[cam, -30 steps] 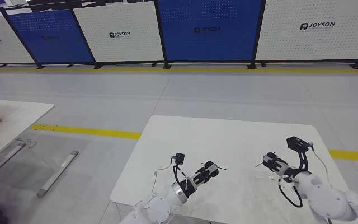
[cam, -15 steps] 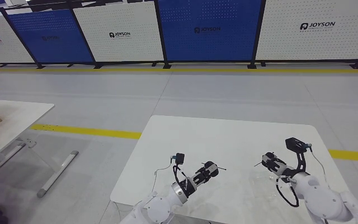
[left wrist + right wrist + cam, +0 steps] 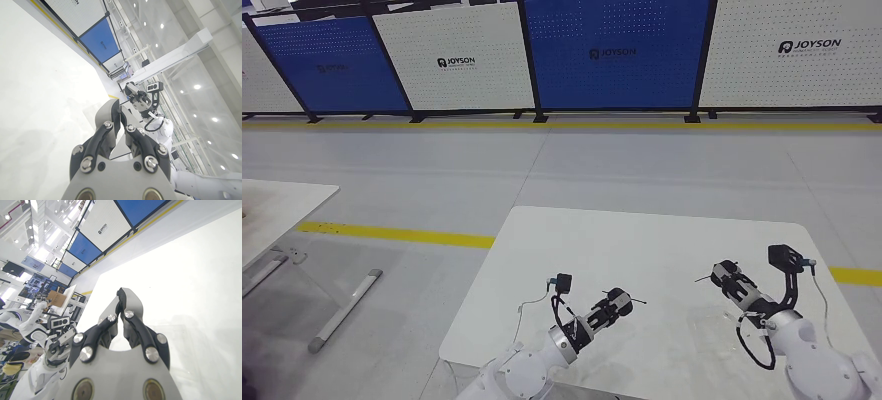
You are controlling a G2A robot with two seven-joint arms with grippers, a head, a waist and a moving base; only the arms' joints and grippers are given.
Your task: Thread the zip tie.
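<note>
The left arm rises from the near edge of the table (image 3: 642, 235) and slants far and right. The left gripper (image 3: 620, 298) is over the near middle of the table, with its tip pointing right. Its fingers (image 3: 115, 113) are pressed together on the zip tie (image 3: 638, 299), a thin dark strip that juts rightward from the tip.

The right arm comes in from the near right corner and leans far and left. The right gripper (image 3: 725, 270) points left, toward the other gripper, but is well apart from it and a little farther back. Its pads (image 3: 122, 298) are closed tight against each other. A thin dark sliver also shows at its tip, but whether it is pinched there cannot be told. Each wrist carries a black camera bracket (image 3: 785, 258).

Across the floor, beyond a yellow line (image 3: 392, 234), stands a row of pegboard panels. The white panel (image 3: 452, 60) and the blue panel (image 3: 614, 52) each bear a small logo with one word beside it, dark on both. A second table (image 3: 272, 205) sits at the far left.
</note>
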